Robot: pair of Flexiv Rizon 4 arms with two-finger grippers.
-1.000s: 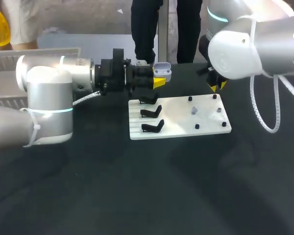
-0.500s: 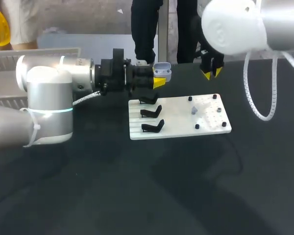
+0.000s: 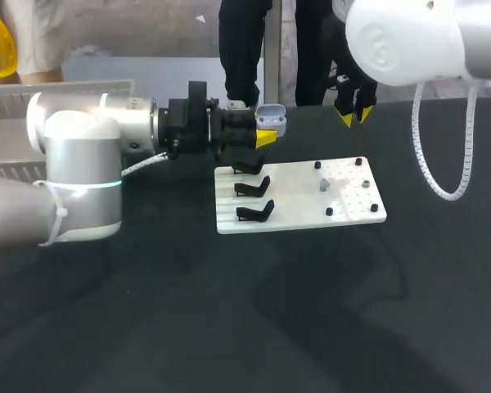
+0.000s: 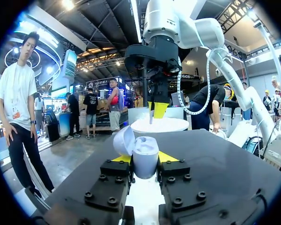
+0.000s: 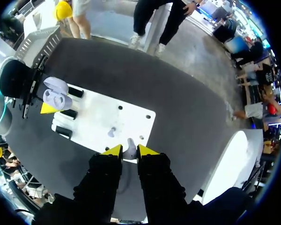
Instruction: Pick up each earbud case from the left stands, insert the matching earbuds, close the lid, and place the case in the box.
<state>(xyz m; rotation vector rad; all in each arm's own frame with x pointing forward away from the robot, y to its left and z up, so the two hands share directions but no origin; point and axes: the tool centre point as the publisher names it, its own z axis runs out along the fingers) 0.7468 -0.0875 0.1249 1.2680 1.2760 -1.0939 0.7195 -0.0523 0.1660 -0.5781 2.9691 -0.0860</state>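
Observation:
My left gripper (image 3: 266, 133) holds a pale lavender earbud case (image 3: 271, 119) level above the table's back, lid open; in the left wrist view the case (image 4: 145, 155) is clamped between both fingers. My right gripper (image 3: 353, 111) hangs above the back right of the white board (image 3: 299, 214), shut on a small white earbud (image 5: 129, 147). It points straight down ahead of the case, as the left wrist view shows it (image 4: 155, 108). Another earbud (image 3: 324, 185) stands on a peg of the board. Three black stands (image 3: 254, 190) at the board's left are bare.
A grey slotted box (image 3: 33, 102) sits at the far left behind my left arm. Small black pegs (image 3: 329, 211) dot the board's right half. Dark tabletop lies in front of the board.
My right gripper has risen off the board's right side and drifted back and slightly left, taking the earbud with it. The left arm and case have stayed still.

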